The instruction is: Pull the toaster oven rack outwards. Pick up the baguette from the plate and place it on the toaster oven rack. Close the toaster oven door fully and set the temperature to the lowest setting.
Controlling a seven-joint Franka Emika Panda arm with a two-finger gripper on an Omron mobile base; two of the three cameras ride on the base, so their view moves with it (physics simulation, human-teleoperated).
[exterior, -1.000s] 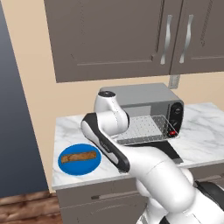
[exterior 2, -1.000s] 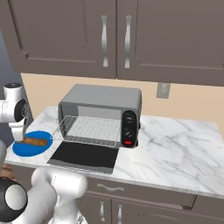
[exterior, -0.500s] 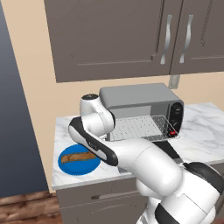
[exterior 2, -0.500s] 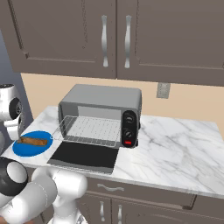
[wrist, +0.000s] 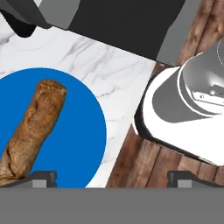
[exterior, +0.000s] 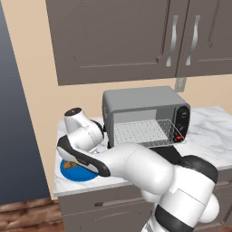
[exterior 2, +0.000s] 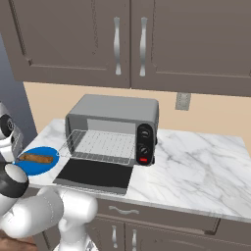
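The grey toaster oven stands on the marble counter. Its door lies dropped flat, and the wire rack is drawn out over it. Left of the oven, the brown baguette lies on the blue plate. My gripper hangs open above the plate's edge near the counter's rim. The baguette's end lies by the left fingertip, and nothing is between the jaws. In the left base view my arm covers most of the plate.
Grey wall cabinets hang above the oven. A wall outlet sits behind it, with bare marble counter to the oven's right. Past the counter's left edge lies wooden floor.
The arm has swung left, from in front of the oven to over the plate. The jaws stayed open. Rack, door and baguette have not moved.
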